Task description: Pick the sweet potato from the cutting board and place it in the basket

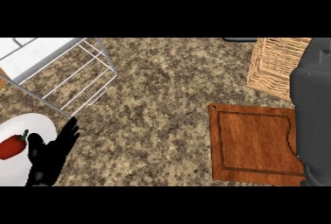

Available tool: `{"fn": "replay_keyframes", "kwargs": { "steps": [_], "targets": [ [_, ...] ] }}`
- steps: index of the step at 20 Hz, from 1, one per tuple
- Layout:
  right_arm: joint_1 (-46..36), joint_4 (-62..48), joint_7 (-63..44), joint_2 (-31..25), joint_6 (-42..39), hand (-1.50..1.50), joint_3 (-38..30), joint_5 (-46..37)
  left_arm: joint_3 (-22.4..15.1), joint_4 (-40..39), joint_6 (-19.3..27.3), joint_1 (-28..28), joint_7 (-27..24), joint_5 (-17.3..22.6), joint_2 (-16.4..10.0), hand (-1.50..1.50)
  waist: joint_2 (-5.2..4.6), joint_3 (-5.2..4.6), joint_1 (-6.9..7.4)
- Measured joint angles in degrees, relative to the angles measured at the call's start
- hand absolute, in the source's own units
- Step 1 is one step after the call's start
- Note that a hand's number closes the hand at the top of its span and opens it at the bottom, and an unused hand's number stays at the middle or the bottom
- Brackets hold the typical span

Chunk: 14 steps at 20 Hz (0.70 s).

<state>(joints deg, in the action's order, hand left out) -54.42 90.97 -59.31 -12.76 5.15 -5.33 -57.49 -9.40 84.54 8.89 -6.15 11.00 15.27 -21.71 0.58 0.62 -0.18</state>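
You're looking down on the speckled brown counter (161, 109), and the biggest thing over it is the grey right forearm (313, 109), running along the cutting board's right edge and covering that side. Its right hand is out of view, so you can't tell its state. The cutting board (255, 142) itself is reddish-brown wood with a groove round its rim. Far to the board's left and higher up sits a white wire rack (84, 74). Just above the board, a pale woven basket (278, 65), partly behind the forearm. Far left of the board, a white plate (19, 170). Beside it, your left hand (48, 153) rests with fingers straight and up, holding nothing. On the plate lies a red pepper (12, 146). The sweet potato doesn't show anywhere, so its place and look can't be told.
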Motion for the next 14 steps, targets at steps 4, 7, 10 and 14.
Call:
{"fn": "replay_keyframes", "kwargs": {
  "steps": [4,7,10,14],
  "targets": [
    [-2.3,-3.1,1.1,-4.2,-2.2,1.50,-4.6,2.4,-0.1,-0.3,-0.2,0.7,0.9,-0.4,0.4,0.00,-0.10,0.03,0.15],
    [-3.2,-7.2,2.6,-7.0,-2.6,1.50,-7.6,4.1,0.4,-0.5,-0.9,0.9,0.8,-0.3,0.3,0.00,-0.20,0.06,0.46],
    [-3.4,-11.7,4.5,-9.0,-2.2,1.50,-9.0,4.4,0.1,-0.4,-0.3,1.2,1.4,-1.3,1.0,0.00,-0.28,0.08,0.66],
    [-3.7,-18.0,9.3,-12.3,-1.5,1.50,-11.4,6.1,0.3,-0.7,-0.8,1.1,0.1,-1.8,1.4,0.00,-0.37,0.09,0.93]
  ]
}}
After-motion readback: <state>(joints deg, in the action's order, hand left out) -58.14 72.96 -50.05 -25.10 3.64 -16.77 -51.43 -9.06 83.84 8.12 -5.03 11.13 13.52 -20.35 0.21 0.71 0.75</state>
